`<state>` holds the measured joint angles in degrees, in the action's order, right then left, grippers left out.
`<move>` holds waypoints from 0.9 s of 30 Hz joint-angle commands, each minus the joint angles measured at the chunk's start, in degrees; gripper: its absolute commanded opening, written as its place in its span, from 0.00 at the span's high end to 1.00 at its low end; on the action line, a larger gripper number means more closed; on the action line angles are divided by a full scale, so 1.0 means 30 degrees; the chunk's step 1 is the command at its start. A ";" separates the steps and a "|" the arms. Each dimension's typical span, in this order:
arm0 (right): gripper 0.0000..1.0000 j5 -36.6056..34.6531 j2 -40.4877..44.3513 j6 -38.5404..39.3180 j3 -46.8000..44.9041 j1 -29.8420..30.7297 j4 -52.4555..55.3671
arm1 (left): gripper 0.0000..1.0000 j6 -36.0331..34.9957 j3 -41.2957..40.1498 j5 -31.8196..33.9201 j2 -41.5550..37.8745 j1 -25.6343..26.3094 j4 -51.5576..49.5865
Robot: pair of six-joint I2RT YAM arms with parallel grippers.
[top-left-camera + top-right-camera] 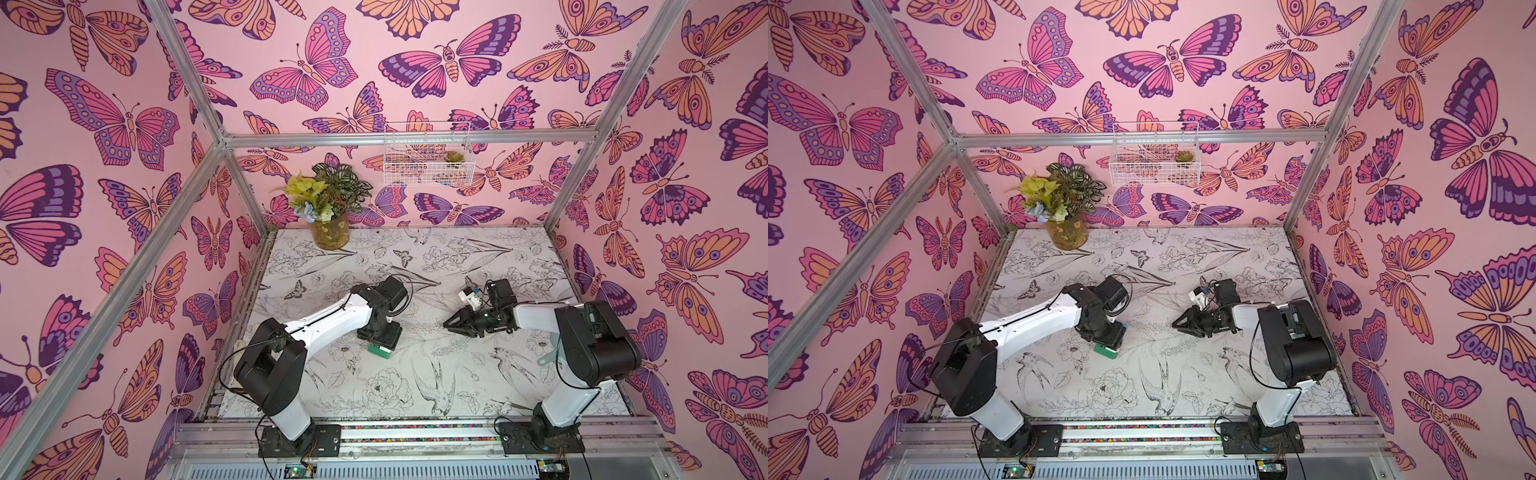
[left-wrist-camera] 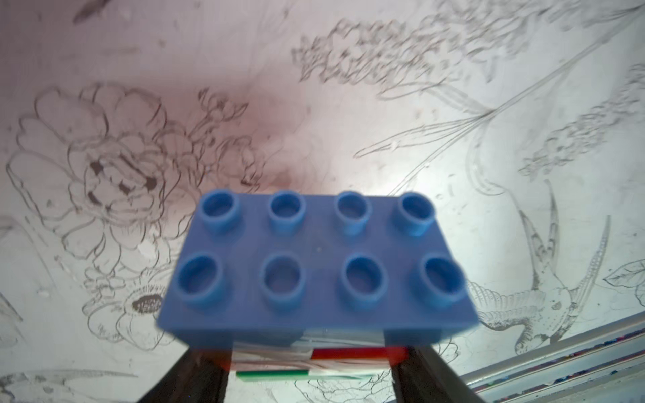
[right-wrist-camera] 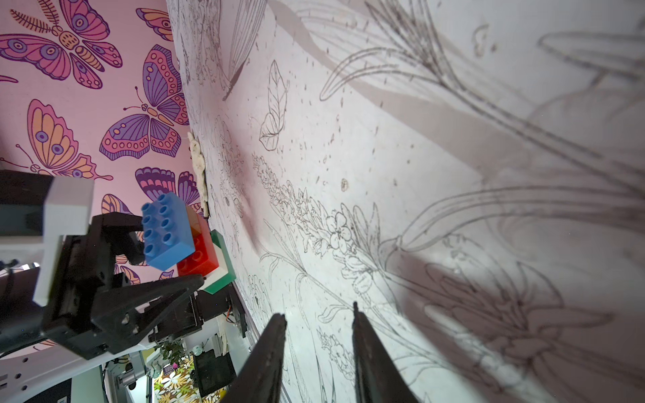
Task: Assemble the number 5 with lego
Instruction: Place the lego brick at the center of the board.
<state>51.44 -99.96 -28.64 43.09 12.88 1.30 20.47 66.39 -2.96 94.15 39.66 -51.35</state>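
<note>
The left gripper [image 2: 309,363] points down, and its two black fingers [image 2: 199,377] stand about half open, pressed on both sides of the number 5 [image 3: 188,244], near its red middle. This stack of studded plastic bricks stands near the centre of the white table with flower drawings [image 1: 457,257]. It has a long blue brick [image 2: 319,265] on top, then a short orange brick [image 3: 196,220], a long red brick [image 3: 199,260], a short white brick [image 2: 279,364] and a long green brick [image 1: 380,352] at the bottom, which seems to touch the table. The right gripper [image 3: 317,312] hovers well apart from the stack, almost closed, with a small gap and nothing in it.
</note>
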 commanded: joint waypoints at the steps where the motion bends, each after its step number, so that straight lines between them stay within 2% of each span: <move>1: 0.65 -0.0038 -0.0472 0.0082 0.0372 0.0436 0.0214 | 0.49 0.2476 -0.0723 -0.0970 -0.0907 -0.0623 -0.2075; 6: 0.65 0.0017 -0.0303 0.0050 0.0321 0.0670 0.0071 | 0.51 0.3569 -0.0881 -0.0799 -0.1486 -0.1115 -0.3242; 9: 0.65 -0.0037 -0.0138 0.0084 0.0315 0.0766 0.0121 | 0.47 0.5000 -0.1050 -0.1070 -0.1305 -0.1853 -0.3775; 13: 0.65 -0.0096 0.0025 0.0153 0.0278 0.0934 0.0196 | 0.47 0.5311 -0.1036 -0.2062 -0.0142 -0.2294 -0.3834; 17: 0.65 -0.0297 0.0201 0.0419 0.0270 0.0928 0.0616 | 0.49 0.5632 -0.0695 -0.2122 0.0864 -0.2320 -0.3672; 27: 0.65 -0.0473 0.0346 0.0656 0.0285 0.0981 0.0941 | 0.49 0.5460 -0.0772 -0.3141 0.1704 -0.2439 -0.2601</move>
<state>50.96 -100.07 -28.16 43.13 15.42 2.46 36.51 64.47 -10.41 98.56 32.64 -59.64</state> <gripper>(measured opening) 0.346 0.676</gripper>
